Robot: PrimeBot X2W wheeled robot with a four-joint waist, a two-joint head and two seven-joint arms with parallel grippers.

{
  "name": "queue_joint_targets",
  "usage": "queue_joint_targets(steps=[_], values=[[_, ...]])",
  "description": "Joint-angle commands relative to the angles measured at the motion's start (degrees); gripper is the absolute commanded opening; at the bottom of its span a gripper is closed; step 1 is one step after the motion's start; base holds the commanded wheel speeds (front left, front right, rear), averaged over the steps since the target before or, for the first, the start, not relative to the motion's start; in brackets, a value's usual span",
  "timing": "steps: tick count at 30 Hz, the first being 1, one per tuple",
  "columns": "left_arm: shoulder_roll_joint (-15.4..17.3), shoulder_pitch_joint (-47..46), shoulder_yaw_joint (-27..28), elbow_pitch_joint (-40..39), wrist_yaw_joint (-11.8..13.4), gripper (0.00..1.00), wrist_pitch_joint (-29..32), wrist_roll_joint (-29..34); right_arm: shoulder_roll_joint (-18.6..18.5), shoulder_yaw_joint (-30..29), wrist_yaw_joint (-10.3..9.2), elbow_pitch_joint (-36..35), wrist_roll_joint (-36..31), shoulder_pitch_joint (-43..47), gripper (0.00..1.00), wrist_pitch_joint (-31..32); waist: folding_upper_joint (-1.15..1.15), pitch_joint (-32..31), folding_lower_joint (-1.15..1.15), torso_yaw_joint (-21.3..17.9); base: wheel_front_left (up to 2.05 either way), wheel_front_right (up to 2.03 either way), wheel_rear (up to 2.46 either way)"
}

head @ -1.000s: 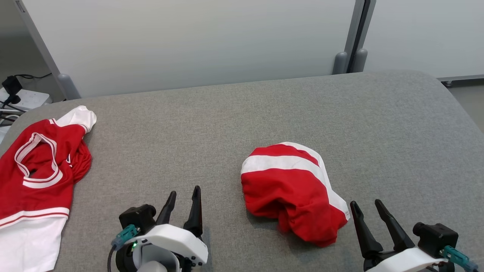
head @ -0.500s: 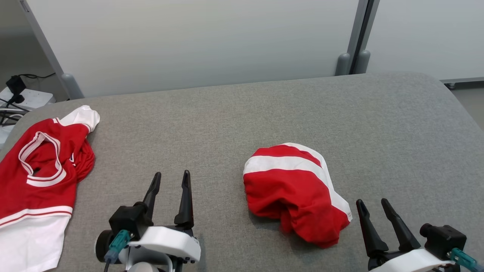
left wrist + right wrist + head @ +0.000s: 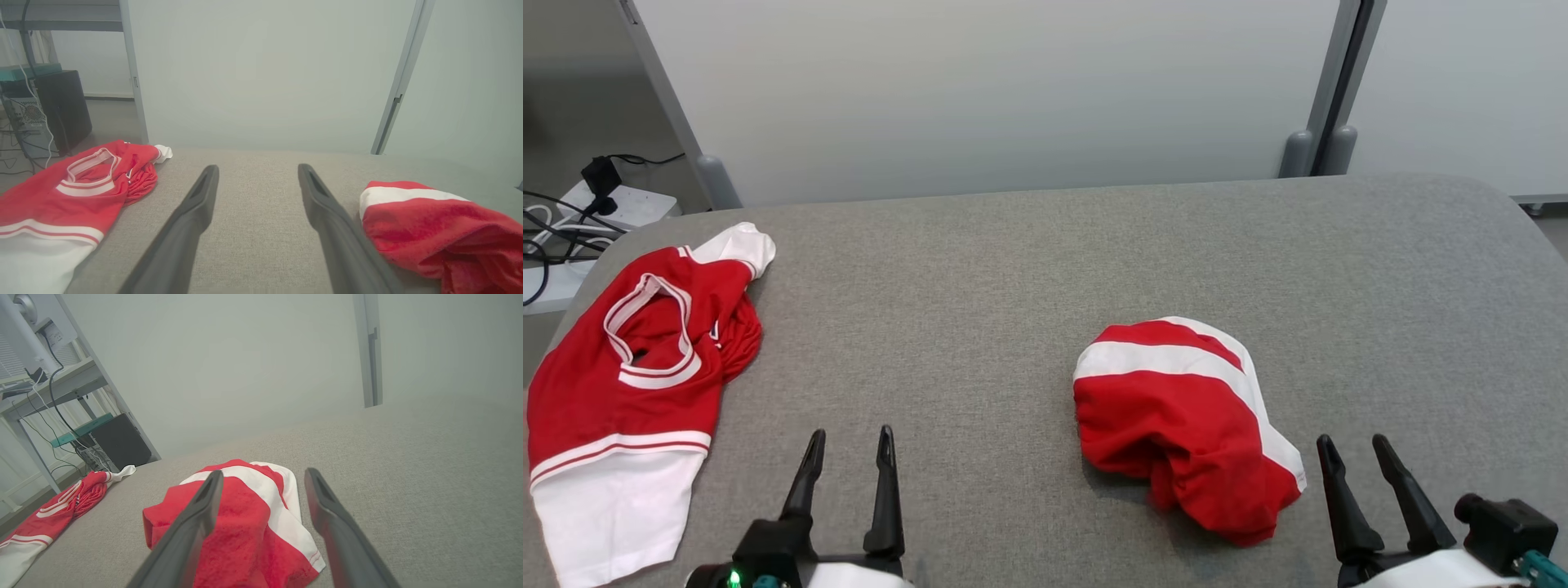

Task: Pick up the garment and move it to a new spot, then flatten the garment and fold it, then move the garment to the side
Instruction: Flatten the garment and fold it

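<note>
Open lane: the grey woven-fabric tabletop [image 3: 1013, 269] gives you free passage across its middle and far half, between the two garments and to the right of the heap. Obstacle, right of centre: a crumpled red-and-white striped garment heap [image 3: 1176, 408], just ahead and left of your right gripper [image 3: 1352, 441]. Obstacle, left edge: a spread red jersey with white collar trim and hem [image 3: 629, 384], apart from your left gripper [image 3: 849, 431]. Far limit: pale flat partition panels [image 3: 1013, 98] on grey rounded post feet [image 3: 1311, 151], behind the table's back edge.
</note>
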Motion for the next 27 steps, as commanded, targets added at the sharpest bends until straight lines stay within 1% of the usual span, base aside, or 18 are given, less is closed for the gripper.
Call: queue_joint_targets(steps=[1, 10, 27], values=[[0.10, -1.19, 2.07, -1.37, -0.17, 1.00, -0.59, 0.92, -0.57, 0.84, 0.41, -1.52, -0.69, -0.38, 1.00, -0.77, 0.00, -0.07, 0.00, 0.11, 0.00, 0.00, 0.00], [0.02, 0.53, 2.55, -0.17, -0.08, 1.00, -0.59, 3.19, -0.48, 0.19, 0.41, -1.21, -1.23, 0.73, 1.00, -0.77, 0.00, -0.67, 0.00, 0.49, 0.00, 0.00, 0.00], [-0.01, -0.28, 3.61, 0.66, 0.27, 1.00, -0.59, 1.82, -1.62, 1.86, 0.41, -0.16, -0.55, -0.14, 1.00, -0.77, 0.00, -0.95, 0.00, -0.43, 0.00, 0.00, 0.00]])
